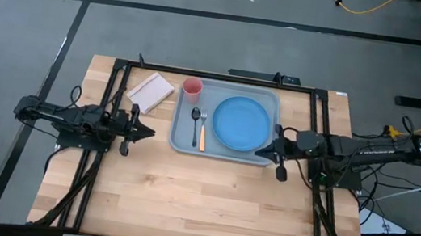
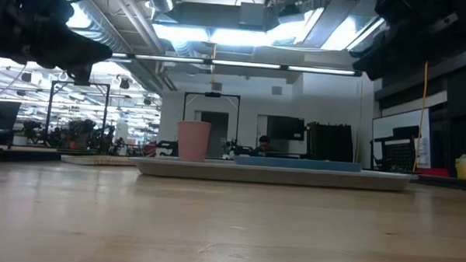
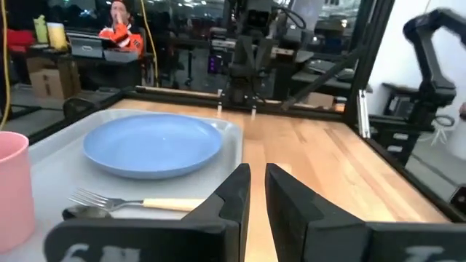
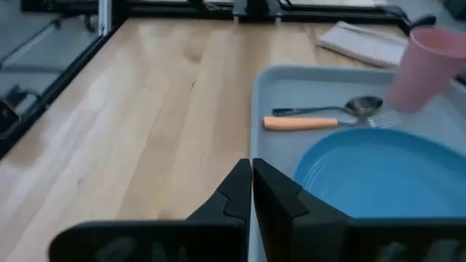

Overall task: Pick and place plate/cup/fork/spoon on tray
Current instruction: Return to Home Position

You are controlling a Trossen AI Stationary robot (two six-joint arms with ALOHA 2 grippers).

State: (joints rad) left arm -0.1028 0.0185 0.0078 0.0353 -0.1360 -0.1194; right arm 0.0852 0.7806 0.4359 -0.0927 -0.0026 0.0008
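Left gripper (image 1: 146, 133) sits just off the tray's left edge, fingers pinched together with only a thin slit between them in its wrist view, holding nothing. Right gripper (image 1: 261, 151) mirrors it at the tray's right edge, over the rim near the plate, fingers closed tight and empty too. Both arms are held raised and stretched inward from the table's sides, which reads as a parked, done-or-idle pose rather than a reach.

Tray (image 1: 180, 143) sits at the table's far centre. All four items are already on it: plate (image 1: 241, 124) fills the right half, flat; cup (image 1: 191, 89) stands upright in the far left corner; spoon (image 1: 195, 124) and fork (image 1: 201, 130) lie side by side, parallel, handles toward the near edge, between cup and plate. The layout looks like a place setting, cutlery grouped beside the plate and the cup kept clear of both. Judged from this, the task looks complete, nothing left to pick.

A beige pad (image 1: 151, 90) lies on the wooden table (image 1: 199, 206) just left of the tray, off it.

A person in an orange top (image 3: 121, 35) sits in the room behind.

Writing: only pale partial characters on the left gripper's body in its wrist view, not readable. No brands visible.
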